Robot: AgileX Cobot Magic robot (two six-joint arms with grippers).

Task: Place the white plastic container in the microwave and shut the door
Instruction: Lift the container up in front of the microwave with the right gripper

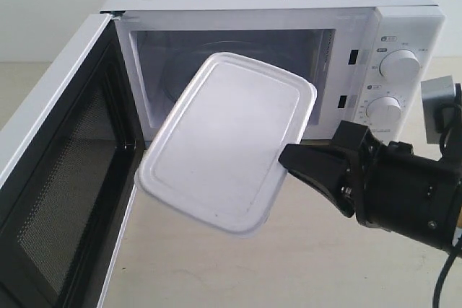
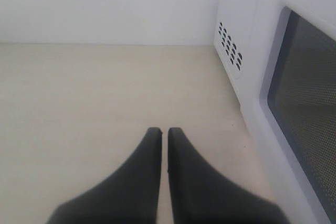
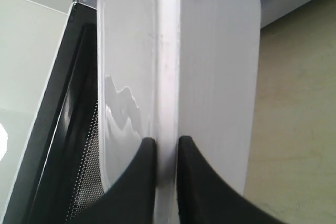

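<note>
The white plastic container (image 1: 227, 142) hangs tilted in the air in front of the microwave's (image 1: 289, 5) open cavity, lid facing the exterior camera. My right gripper (image 1: 285, 156) is shut on the container's rim at the middle of its right edge; in the right wrist view the container (image 3: 210, 77) stands edge-on between the black fingers (image 3: 137, 182). The door (image 1: 58, 178) is swung wide open to the left, black inner face and mesh window showing. My left gripper (image 2: 164, 129) hovers shut and empty over the tabletop beside the door's outer face (image 2: 302, 103).
Two round dials (image 1: 399, 65) sit on the microwave's right panel, close behind my right arm. The beige tabletop (image 1: 289, 265) stretches in front of the microwave. A white wall stands behind.
</note>
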